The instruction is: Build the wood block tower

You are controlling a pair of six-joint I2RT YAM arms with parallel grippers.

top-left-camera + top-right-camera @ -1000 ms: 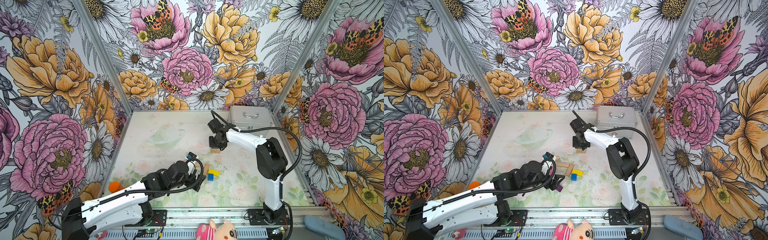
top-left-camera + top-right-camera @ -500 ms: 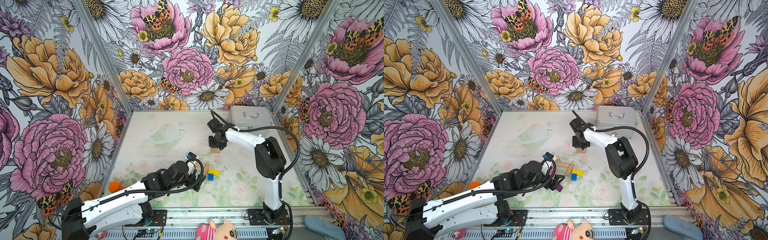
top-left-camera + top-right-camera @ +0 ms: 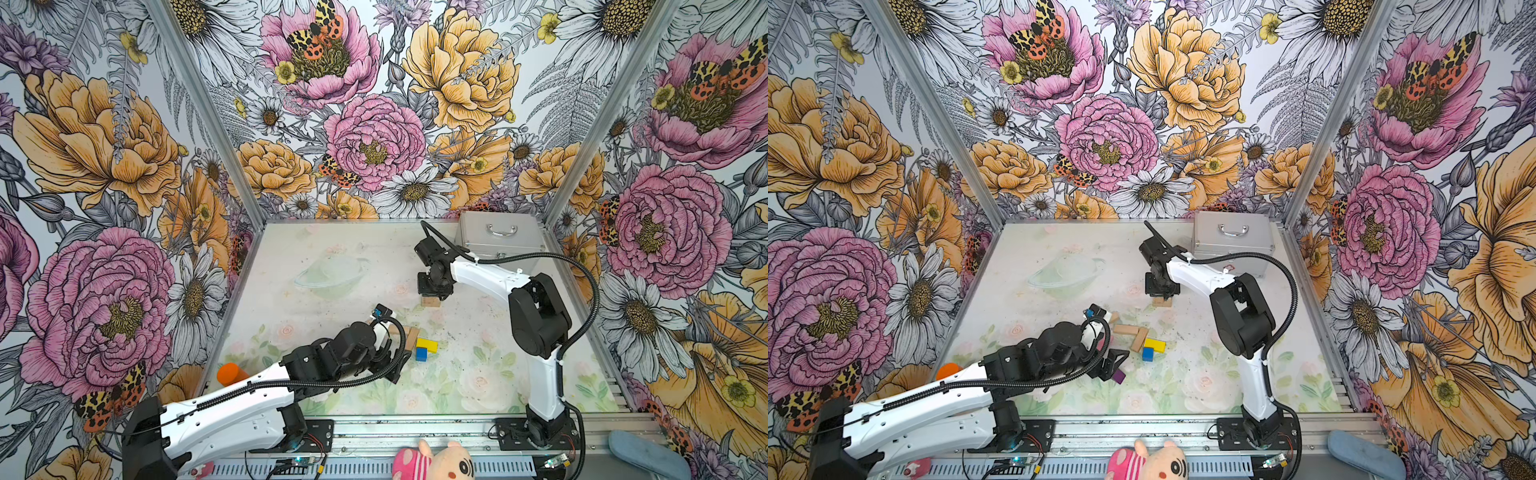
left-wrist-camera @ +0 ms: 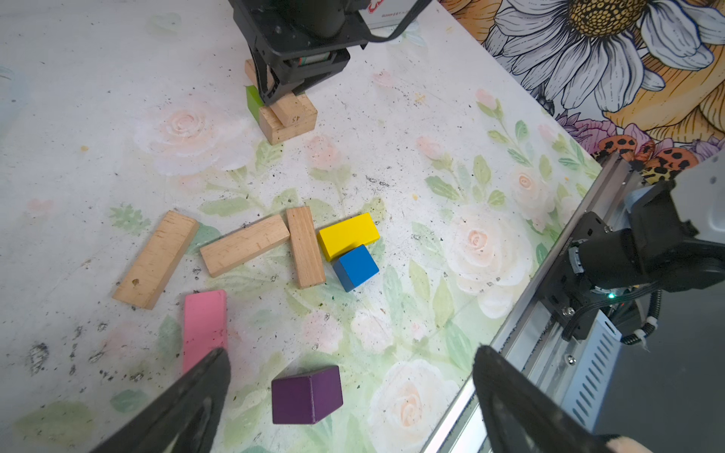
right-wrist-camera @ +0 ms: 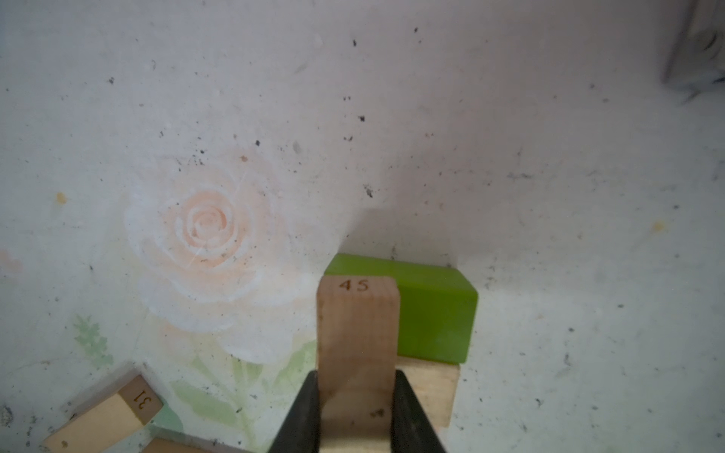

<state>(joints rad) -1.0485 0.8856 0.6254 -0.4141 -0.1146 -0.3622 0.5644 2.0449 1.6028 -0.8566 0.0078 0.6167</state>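
The wood blocks (image 4: pixel 305 246) lie mostly loose at 6 o'clock on the table (image 3: pixel 478 374), reading the top views as a dial with the front rail at 6. A plush toy (image 3: pixel 436 461) sits at 6 o'clock outside that rail.

Nearest on the table is the purple cube (image 4: pixel 306 394), seen at the left arm's tip in a top view (image 3: pixel 1119 376). The left gripper (image 4: pixel 351 353) hangs over it with jaws spread wide. It holds nothing, and the cube stands clear of both fingers (image 4: pixel 188 408). A pink bar (image 4: pixel 204 325) lies flat just beside the cube toward 11 o'clock, its near end hidden behind one finger.

Just beyond lie three tan bars (image 4: pixel 245 245), two of them touching end to side. A yellow block (image 3: pixel 428 344) touches the bar at their 3 o'clock side. A blue cube (image 3: pixel 422 354) touches the yellow block at its 7 o'clock corner. An orange-capped bottle (image 3: pixel 230 373) lies at 8 o'clock by the table's edge.

The tower (image 3: pixel 430 300) stands near the table's middle, slightly toward 1 o'clock, well apart from the loose pile. It is low: a tan bar and a green block (image 5: pixel 431 313) sit side by side on the table. The bar marked 45 (image 5: pixel 356 337) lies crosswise on top. The right gripper (image 5: pixel 356 392) reaches straight down, its jaws narrow and pinching that bar on both long sides.

Farther back, a clear bowl (image 3: pixel 332 274) rests at 11 o'clock. A silver case (image 3: pixel 498 239) stands in the 1 o'clock corner.
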